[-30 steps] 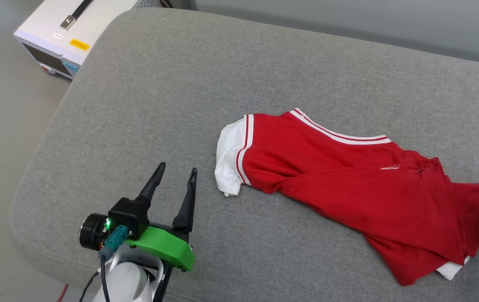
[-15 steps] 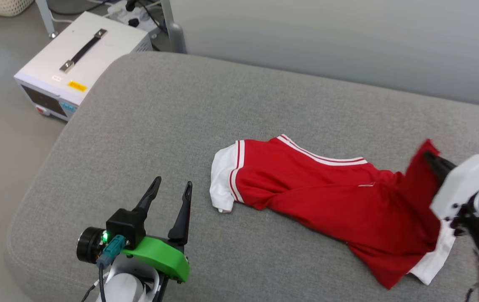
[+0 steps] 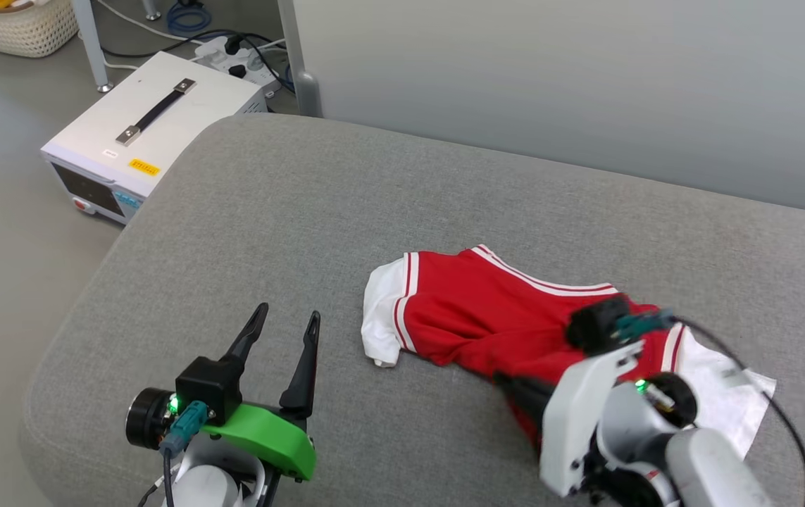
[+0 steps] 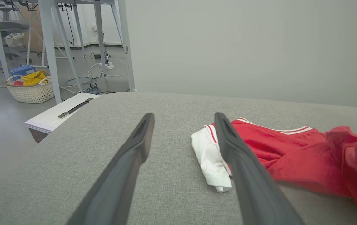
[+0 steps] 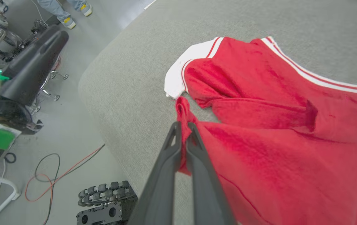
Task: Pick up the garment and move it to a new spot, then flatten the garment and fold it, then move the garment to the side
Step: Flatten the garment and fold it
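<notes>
The garment (image 3: 487, 317), a red shirt with white sleeves and striped trim, lies crumpled on the grey cushion (image 3: 289, 211). One white sleeve (image 3: 379, 320) points left and another (image 3: 722, 384) lies spread at the right. My right gripper (image 3: 511, 386) hovers over the garment's near edge, shut on a pinched fold of red cloth (image 5: 182, 123) lifted off the cushion. In the right wrist view the garment (image 5: 275, 131) hangs from that fold. My left gripper (image 3: 287, 320) is open and empty, left of the sleeve. In the left wrist view the sleeve (image 4: 208, 153) lies just beside my right finger (image 4: 228, 140).
A white box with a black handle (image 3: 141, 141) stands on the floor beyond the cushion's left edge, with a woven basket (image 3: 11, 28) and cables behind it. A grey wall (image 3: 550, 84) backs the cushion. A person's feet (image 5: 67, 11) show on the floor.
The head camera has tilted up. My right gripper has closed on the garment's right end and carried it left over the body, baring the right white sleeve. The left gripper has risen a little.
</notes>
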Robot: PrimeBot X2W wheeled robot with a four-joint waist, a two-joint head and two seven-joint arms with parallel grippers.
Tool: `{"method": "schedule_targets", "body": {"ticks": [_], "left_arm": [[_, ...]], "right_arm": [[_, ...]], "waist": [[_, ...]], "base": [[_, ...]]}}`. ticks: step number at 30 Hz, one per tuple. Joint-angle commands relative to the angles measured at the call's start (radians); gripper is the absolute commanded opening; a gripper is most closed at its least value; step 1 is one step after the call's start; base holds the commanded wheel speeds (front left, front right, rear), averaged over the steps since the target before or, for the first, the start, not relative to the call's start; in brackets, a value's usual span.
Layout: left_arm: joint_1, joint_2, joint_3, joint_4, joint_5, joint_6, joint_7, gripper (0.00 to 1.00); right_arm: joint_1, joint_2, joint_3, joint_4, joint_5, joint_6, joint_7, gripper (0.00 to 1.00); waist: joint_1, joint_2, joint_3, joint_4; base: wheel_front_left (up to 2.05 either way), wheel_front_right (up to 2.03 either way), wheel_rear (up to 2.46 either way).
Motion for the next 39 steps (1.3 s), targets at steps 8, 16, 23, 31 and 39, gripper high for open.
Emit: {"method": "schedule_targets", "body": {"ticks": [8, 16, 23, 31, 39], "left_arm": [[0.005, -0.008, -0.007, 0.001, -0.011, 0.008, -0.005, 1.0], [0.012, -0.007, -0.004, 0.013, -0.017, 0.013, -0.005, 1.0], [0.019, -0.004, -0.002, 0.009, -0.02, 0.015, -0.006, 1.0], [0.017, 0.0, -0.001, -0.006, -0.022, 0.016, -0.006, 1.0], [-0.01, -0.002, -0.005, -0.019, -0.019, 0.014, -0.006, 1.0]], "right_arm": [[0.006, -0.044, 0.176, 0.163, -0.013, -0.001, -0.084, 0.0], [-0.036, -0.065, 0.186, 0.197, 0.009, -0.001, -0.161, 1.0], [-0.061, -0.107, 0.059, 0.1, 0.011, -0.001, -0.111, 1.0], [-0.039, -0.169, -0.193, 0.043, -0.089, -0.001, 0.039, 1.0], [-0.058, -0.213, -0.359, 0.093, -0.199, -0.001, 0.171, 1.0]], "waist": [[0.0, 0.0, 0.019, 0.023], [0.0, 0.0, 0.002, 0.01], [0.0, 0.0, -0.014, -0.022], [0.0, 0.0, 0.013, -0.054], [0.0, 0.0, 0.084, -0.064]], "base": [[0.0, 0.0, 0.0], [0.0, 0.0, 0.0], [0.0, 0.0, 0.0], [0.0, 0.0, 0.0], [0.0, 0.0, 0.0]]}}
